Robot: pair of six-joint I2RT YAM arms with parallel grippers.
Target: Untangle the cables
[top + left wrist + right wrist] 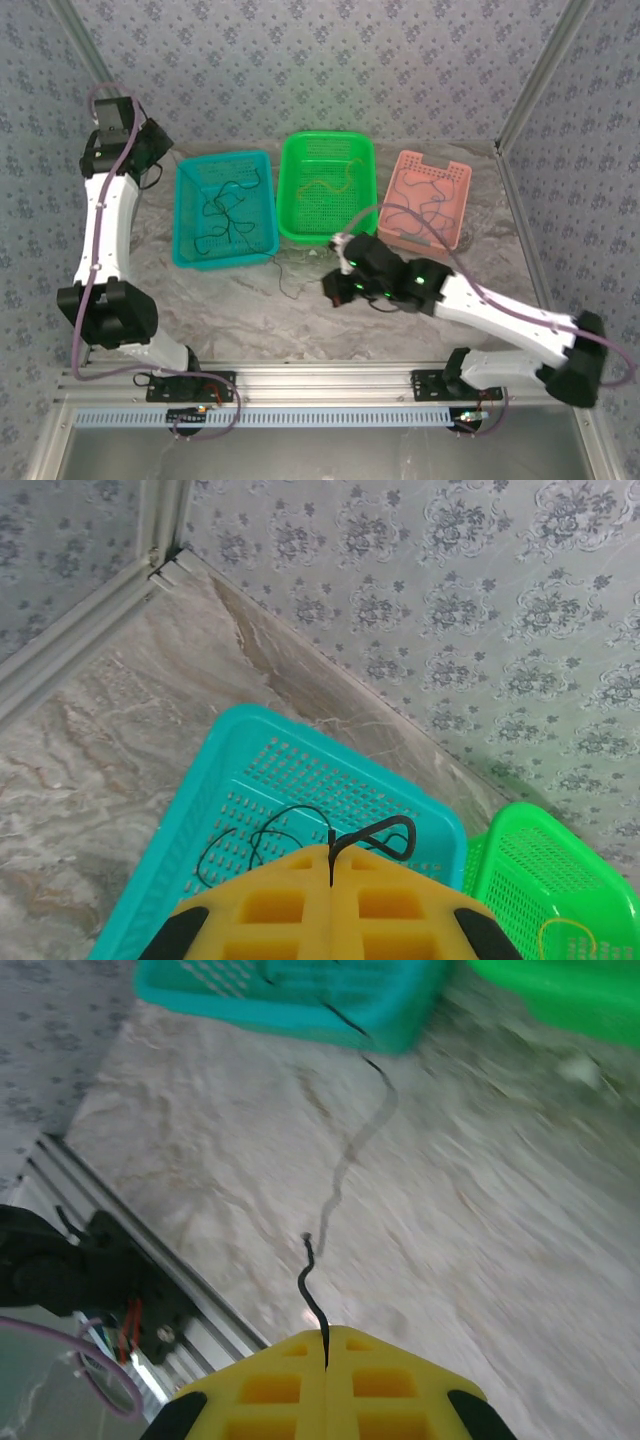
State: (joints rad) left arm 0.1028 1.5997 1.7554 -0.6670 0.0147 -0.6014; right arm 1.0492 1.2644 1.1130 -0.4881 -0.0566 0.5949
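Note:
Thin black cables (225,215) lie tangled in the teal basket (185,215). My left gripper (163,150) sits by that basket's far left corner. In the left wrist view this gripper (330,865) is shut on a black cable loop (400,832) above the teal basket (300,742). One black cable (284,280) trails out of the basket onto the table. My right gripper (333,288) moves well above the table beside it, and in the right wrist view it (326,1345) is shut on a black cable end (311,1295). A yellow-orange cable (325,185) lies in the green basket (290,200). A dark purplish cable (415,215) lies in the pink basket (462,205).
The three baskets stand in a row at the back of the marble table (250,320). Patterned walls close off the back and sides. An aluminium rail (320,380) with the arm bases runs along the near edge. The right wrist view is blurred.

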